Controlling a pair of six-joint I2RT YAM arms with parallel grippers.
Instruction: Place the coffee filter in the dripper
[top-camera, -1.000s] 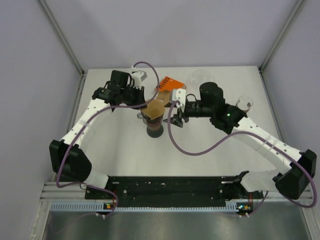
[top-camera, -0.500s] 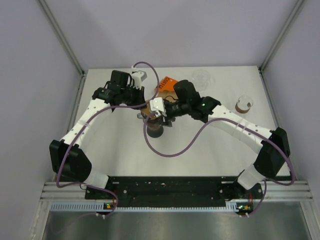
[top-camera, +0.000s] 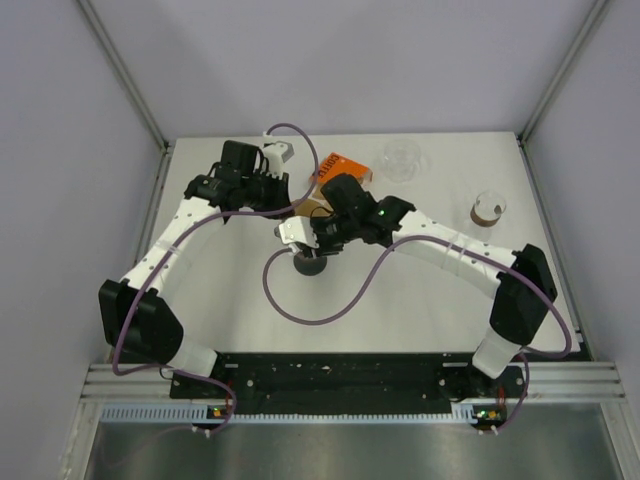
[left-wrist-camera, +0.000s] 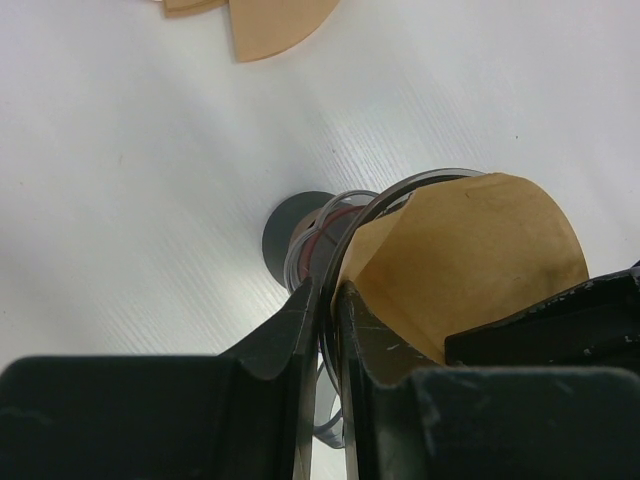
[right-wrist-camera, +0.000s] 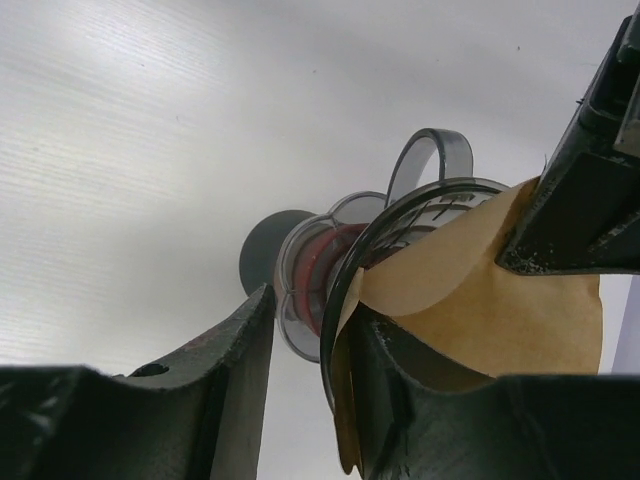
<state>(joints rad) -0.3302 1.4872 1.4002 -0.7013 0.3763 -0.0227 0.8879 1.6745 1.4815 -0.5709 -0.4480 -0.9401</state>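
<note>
The clear plastic dripper (right-wrist-camera: 330, 270) stands on a dark base (top-camera: 308, 263) at mid table. A brown paper coffee filter (left-wrist-camera: 470, 260) sits open inside its cone and also shows in the right wrist view (right-wrist-camera: 470, 290). My left gripper (left-wrist-camera: 328, 290) is shut on the dripper's rim from the back left (top-camera: 285, 207). My right gripper (right-wrist-camera: 315, 305) is closing and straddles the rim on the other side: one finger (right-wrist-camera: 220, 370) is outside the dripper, the other (right-wrist-camera: 410, 400) is inside against the filter. From above, the right gripper (top-camera: 312, 246) hides most of the dripper.
An orange packet (top-camera: 335, 168) and spare brown filters (left-wrist-camera: 270, 20) lie just behind the dripper. A clear glass vessel (top-camera: 403, 160) stands at the back. A small round cup (top-camera: 487, 207) stands at the right. Purple cables loop in front of the dripper.
My right arm has come down at the dripper, so its fingers now straddle the rim and filter. The left arm has kept still on the rim.
</note>
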